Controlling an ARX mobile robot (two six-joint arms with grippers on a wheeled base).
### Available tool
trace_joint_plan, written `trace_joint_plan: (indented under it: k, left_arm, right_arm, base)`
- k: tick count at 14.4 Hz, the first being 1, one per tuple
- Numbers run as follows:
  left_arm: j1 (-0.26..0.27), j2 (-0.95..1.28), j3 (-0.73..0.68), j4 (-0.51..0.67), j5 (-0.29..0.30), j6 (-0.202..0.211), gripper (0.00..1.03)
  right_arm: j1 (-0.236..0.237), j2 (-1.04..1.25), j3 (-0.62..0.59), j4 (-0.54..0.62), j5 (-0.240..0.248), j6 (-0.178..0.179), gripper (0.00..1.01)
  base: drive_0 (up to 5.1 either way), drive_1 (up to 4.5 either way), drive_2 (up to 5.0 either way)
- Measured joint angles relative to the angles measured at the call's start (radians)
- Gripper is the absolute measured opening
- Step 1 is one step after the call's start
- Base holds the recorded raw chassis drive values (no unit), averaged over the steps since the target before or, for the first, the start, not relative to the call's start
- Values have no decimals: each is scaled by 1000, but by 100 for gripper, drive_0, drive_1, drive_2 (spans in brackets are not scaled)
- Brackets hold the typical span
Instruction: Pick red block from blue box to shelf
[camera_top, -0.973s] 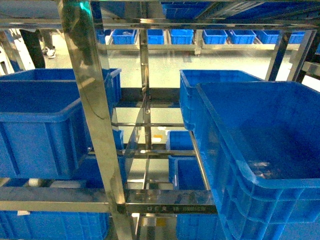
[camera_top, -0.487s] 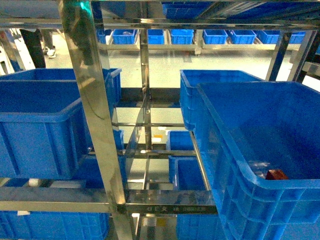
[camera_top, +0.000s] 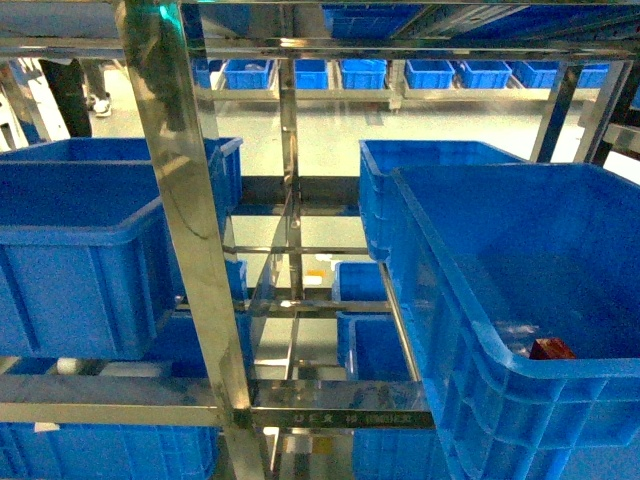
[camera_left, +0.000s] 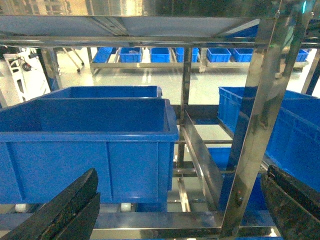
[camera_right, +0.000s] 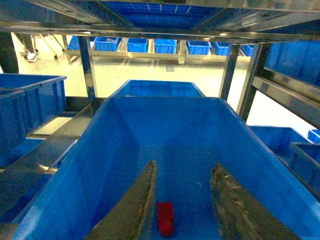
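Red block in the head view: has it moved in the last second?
Yes. The red block was not visible a second ago; it now lies on the floor of the near right crate, just behind the front rim, unchanged over the last half second.

One marking only is present: a short row of small dark stamped characters on the front horizontal rail (camera_top: 350, 418) of the tall stainless-steel rack (camera_top: 180, 230), near the lower edge of the head view, just right of the nearest upright post. The characters are too small and blurred to be read. No legible text, label, brand, number or sign appears on the dark blue ribbed plastic crates (camera_top: 80, 250) in any view.
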Motion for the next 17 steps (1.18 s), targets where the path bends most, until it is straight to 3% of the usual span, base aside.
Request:
trace_joint_plan:
  k: [1, 3, 11, 17]
  left_arm:
    - [0, 0, 0, 0, 0, 0, 98]
    - [0, 0, 0, 0, -1, 0, 98]
    - [0, 0, 0, 0, -1, 0, 98]
    - [0, 0, 0, 0, -1, 0, 98]
  right_arm:
    - [-51, -49, -17, -39, -57, 4, 20]
    - [-82, -161, -39, -116, -69, 11, 2]
    - [-76, -546, -67, -455, -74, 11, 2]
    - [-76, -750, -67, -649, -74, 11, 2]
  base:
    - [0, 0, 0]
    - [0, 0, 0]
    - [0, 0, 0]
    - [0, 0, 0]
